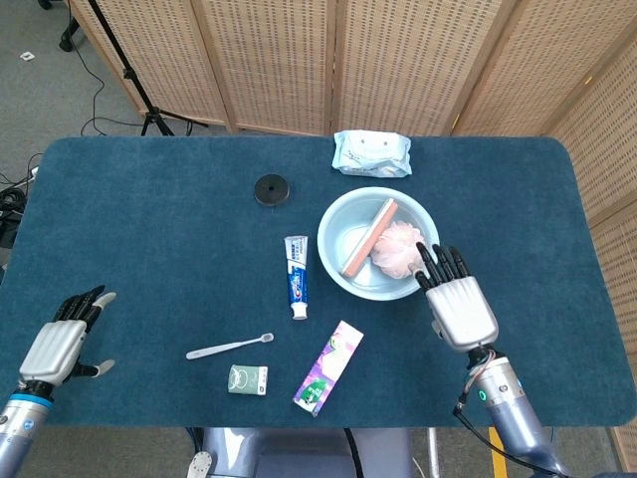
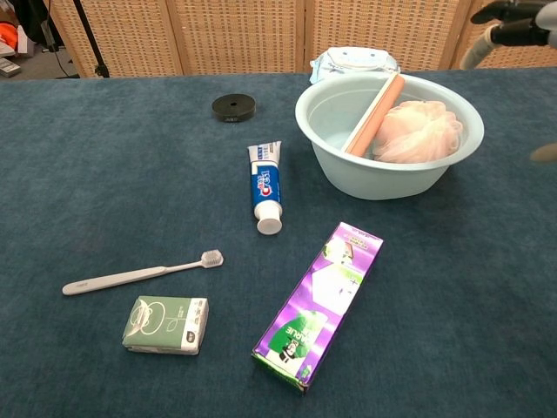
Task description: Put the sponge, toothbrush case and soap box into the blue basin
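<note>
Resting in basin (image 1: 333, 254), sponge (image 1: 400, 248) (pink), case (image 1: 367, 237)

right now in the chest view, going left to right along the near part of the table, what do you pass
toothbrush → green soap box → toothpaste tube → purple carton → blue basin, which holds the pink case and then the pink sponge

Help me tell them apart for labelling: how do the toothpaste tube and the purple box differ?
The toothpaste tube is blue and white with a round white cap; the purple box is purple, green and white, with square edges. The tube is shorter, the box longer. The tube lies left of the blue basin; the box lies nearer the table's front edge. Both lie flat on the blue table, untouched.
</note>
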Robot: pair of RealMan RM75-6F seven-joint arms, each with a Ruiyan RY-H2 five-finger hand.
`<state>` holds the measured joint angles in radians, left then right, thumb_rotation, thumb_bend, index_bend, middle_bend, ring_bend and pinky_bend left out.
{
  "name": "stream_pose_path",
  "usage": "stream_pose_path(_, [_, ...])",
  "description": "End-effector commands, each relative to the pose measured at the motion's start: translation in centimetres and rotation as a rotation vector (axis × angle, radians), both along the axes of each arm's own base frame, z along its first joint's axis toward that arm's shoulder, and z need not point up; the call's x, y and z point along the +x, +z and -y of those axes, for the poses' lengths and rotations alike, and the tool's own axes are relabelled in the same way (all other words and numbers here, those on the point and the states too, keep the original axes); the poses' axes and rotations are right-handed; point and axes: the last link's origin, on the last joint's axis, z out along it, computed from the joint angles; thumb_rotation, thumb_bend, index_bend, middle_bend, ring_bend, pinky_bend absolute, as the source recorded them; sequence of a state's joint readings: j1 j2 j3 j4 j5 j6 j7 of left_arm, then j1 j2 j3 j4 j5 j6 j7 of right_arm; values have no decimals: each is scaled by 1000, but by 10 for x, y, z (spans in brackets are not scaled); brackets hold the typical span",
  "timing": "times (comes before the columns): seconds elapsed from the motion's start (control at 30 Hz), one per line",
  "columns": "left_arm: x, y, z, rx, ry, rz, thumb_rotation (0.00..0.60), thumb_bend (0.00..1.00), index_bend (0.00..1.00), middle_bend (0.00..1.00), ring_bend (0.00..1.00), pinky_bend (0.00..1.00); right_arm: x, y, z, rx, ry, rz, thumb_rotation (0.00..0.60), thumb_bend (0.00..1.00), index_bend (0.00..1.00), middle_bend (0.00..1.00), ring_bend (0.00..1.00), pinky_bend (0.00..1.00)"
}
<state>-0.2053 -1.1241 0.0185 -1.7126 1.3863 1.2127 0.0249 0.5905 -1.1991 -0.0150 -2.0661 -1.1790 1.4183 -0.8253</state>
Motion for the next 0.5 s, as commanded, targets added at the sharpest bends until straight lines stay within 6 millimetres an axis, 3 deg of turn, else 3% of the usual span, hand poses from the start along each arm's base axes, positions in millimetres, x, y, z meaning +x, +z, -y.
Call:
stream_pose_path(0.03, [1,-1,1,-1,-5,-2,600,157,0,0,0,40,-17,-1,-16,15,-37,20,600,105,184,0,0,80])
stream_pose_path(0.5, [3,-8,3,-6,-19,-32,600,158,0,0,0,40,-88,-17,-65,32,-174,102,600,105,184,0,0,80])
